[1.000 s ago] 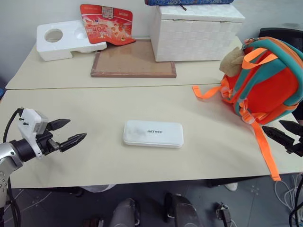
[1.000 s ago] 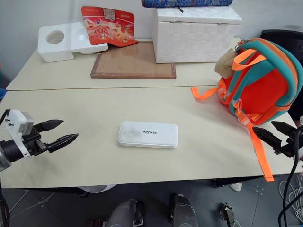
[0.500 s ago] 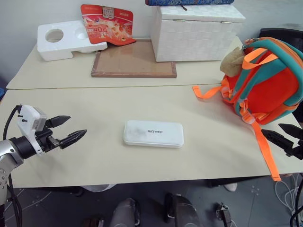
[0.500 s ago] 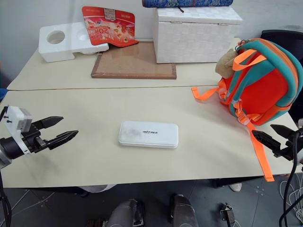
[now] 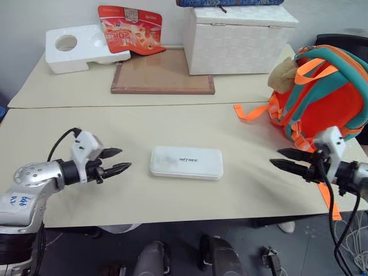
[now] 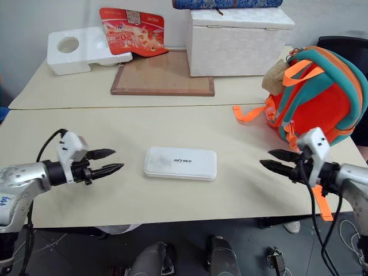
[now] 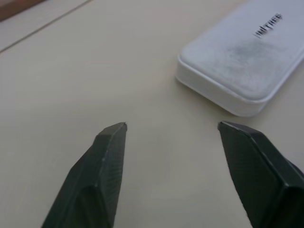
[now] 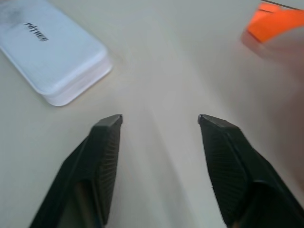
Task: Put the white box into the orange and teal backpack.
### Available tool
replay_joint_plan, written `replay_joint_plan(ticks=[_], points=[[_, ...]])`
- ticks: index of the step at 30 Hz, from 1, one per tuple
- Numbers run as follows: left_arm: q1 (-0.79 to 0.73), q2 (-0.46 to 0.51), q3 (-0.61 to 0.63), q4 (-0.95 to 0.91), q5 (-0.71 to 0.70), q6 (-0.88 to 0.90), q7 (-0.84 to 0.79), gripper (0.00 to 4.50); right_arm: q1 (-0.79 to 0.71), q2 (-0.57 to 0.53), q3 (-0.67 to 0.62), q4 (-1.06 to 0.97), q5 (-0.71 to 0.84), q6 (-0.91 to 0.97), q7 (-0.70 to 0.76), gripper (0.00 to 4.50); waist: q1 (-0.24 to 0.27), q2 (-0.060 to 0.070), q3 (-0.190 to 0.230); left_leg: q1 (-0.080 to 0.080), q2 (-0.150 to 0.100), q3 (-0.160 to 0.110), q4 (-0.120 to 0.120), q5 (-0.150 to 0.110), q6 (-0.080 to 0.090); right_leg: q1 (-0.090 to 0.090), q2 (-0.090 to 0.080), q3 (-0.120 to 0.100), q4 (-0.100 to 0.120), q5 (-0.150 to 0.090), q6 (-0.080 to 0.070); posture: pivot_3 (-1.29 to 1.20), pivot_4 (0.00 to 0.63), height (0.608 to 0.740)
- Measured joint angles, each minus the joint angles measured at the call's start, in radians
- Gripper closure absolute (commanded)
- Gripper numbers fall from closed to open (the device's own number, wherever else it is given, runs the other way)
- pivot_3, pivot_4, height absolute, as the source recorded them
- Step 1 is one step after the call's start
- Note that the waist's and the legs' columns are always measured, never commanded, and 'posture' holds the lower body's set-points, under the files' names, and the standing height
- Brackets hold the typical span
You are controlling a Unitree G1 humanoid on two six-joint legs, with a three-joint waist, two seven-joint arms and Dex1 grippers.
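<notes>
Flat white rounded plastic box (image 5: 186,162) lay mid-counter, between left gripper (image 5: 117,161) and right gripper (image 5: 282,158), both jaws spread, empty. Orange-teal fabric backpack (image 5: 322,98) stood at right. Advice: close evenly on box's short ends.

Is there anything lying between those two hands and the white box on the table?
No. Bare tabletop lies between the left hand and the white box, and between the box and the right hand.

Two beige tabletops (image 5: 172,123) meet along a seam. The far one stands against a plain pale wall (image 5: 34,23). A black chair (image 5: 345,41) stands far right; grey floor (image 5: 75,253) lies near.
</notes>
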Motion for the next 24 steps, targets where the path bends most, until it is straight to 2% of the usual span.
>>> replay_joint_plan(ticks=[2,5,7,8,14,24], points=[[-0.049,-0.001,-0.054,0.054,0.057,-0.037,-0.003,3.07,-0.066,0.004,0.100,-0.002,-0.043,-0.008,-0.001,3.75,0.000,0.000,0.000,-0.001,0.000,0.000,0.001,0.000,0.000,-0.001,0.000,0.000,0.000,0.000,0.000,0.00,0.150,0.740],[-0.074,-0.016,-0.099,0.078,0.091,-0.065,-0.007,3.83,-0.121,0.031,0.198,0.003,-0.083,-0.025,0.008,4.50,-0.001,0.000,0.000,-0.001,0.000,0.000,0.001,0.000,0.000,-0.001,0.000,0.000,0.000,0.000,0.000,0.00,0.150,0.740],[-0.092,-0.046,-0.131,0.089,0.098,-0.070,-0.016,4.38,-0.173,0.060,0.270,0.028,-0.123,-0.049,0.025,4.50,-0.001,0.000,0.000,-0.001,0.000,0.000,0.001,0.000,0.000,-0.001,0.000,-0.001,0.000,0.000,0.000,0.00,0.150,0.740],[-0.102,-0.057,-0.148,0.089,0.098,-0.075,-0.021,4.47,-0.187,0.070,0.294,0.037,-0.134,-0.059,0.029,4.50,-0.001,0.000,0.000,-0.002,0.000,0.001,0.001,0.000,0.001,-0.001,0.000,-0.001,0.000,0.000,0.000,0.00,0.150,0.740],[-0.153,-0.104,-0.209,0.091,0.112,-0.071,-0.037,4.47,-0.240,0.104,0.393,0.090,-0.211,-0.089,0.043,4.50,0.001,0.000,0.000,-0.002,-0.002,0.001,0.003,0.001,0.002,-0.001,0.000,-0.003,0.002,0.001,0.001,0.00,0.150,0.740],[-0.169,-0.165,-0.247,0.087,0.134,-0.030,-0.033,4.47,-0.300,0.177,0.434,0.178,-0.309,-0.128,0.020,4.50,-0.001,0.000,0.000,-0.002,-0.001,0.001,0.006,0.002,0.002,-0.001,0.000,-0.003,0.007,0.001,0.002,0.00,0.150,0.740]])
